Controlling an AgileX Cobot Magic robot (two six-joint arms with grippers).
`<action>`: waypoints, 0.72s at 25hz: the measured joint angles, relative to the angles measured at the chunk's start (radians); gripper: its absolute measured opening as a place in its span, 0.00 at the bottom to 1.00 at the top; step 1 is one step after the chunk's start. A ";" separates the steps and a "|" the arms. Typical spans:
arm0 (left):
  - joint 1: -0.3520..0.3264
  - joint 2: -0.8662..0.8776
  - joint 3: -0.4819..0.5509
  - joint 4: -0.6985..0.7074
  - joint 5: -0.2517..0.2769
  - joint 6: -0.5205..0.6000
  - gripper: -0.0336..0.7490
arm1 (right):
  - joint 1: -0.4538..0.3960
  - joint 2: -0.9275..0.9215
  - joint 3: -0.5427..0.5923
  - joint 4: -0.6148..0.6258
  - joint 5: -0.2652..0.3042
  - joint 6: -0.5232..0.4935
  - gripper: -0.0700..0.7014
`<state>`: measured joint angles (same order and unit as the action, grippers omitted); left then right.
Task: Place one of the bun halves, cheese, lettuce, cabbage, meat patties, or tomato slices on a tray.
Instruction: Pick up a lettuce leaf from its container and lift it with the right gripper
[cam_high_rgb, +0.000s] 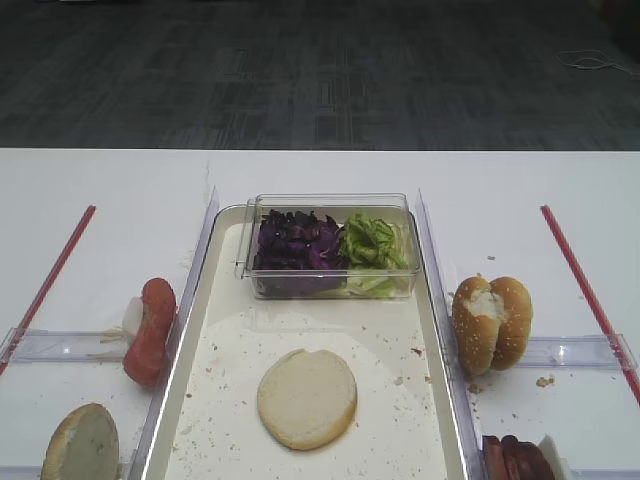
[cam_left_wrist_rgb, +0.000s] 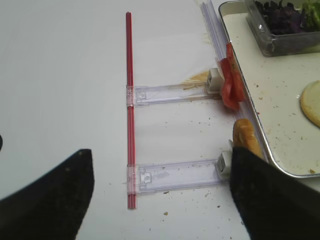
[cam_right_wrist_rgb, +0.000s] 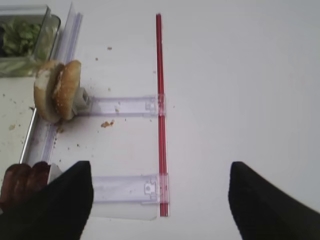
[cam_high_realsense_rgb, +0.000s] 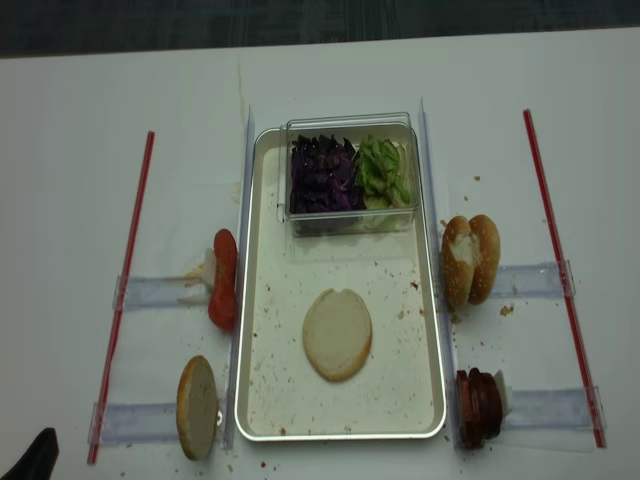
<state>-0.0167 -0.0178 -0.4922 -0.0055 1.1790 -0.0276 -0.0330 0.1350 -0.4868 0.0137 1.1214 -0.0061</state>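
Nearest the rig: left end effector over bare white desk, dark fingers spread wide, nothing between them. Right end effector likewise — fingers wide apart, empty, above the desk beside a red strip.

Near edge of the large white rectangular tray with raised rim: crumb-specked floor, one round pale bun half lying flat, cut face up, near the tray's middle, clear of the rim.

Left of the tray, outside it: a tan bun half on edge by a clear plastic holder; farther back, red tomato slices standing on edge just beside the tray wall.

Right of the tray, outside it: dark brown-red meat patties stacked on edge near the front corner; farther back, two sesame-seeded bun halves upright, pressed together.

Far end of the tray: small clear plastic box resting inside the rim. Left part filled with dark purple shredded cabbage; right part with ruffled light-green lettuce — the two touching at the middle.

Beyond the desk: dark grey carpeted floor.
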 joint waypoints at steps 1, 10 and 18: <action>0.000 0.000 0.000 0.000 0.000 0.000 0.75 | 0.000 0.052 0.000 0.004 0.000 0.000 0.85; 0.000 0.000 0.000 0.000 0.000 0.000 0.75 | 0.000 0.559 0.000 0.011 -0.023 -0.005 0.85; 0.000 0.000 0.000 0.000 0.000 0.000 0.75 | 0.000 0.871 0.000 0.046 -0.048 -0.050 0.85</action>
<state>-0.0167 -0.0178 -0.4922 -0.0055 1.1790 -0.0276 -0.0330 1.0062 -0.4868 0.0599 1.0732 -0.0558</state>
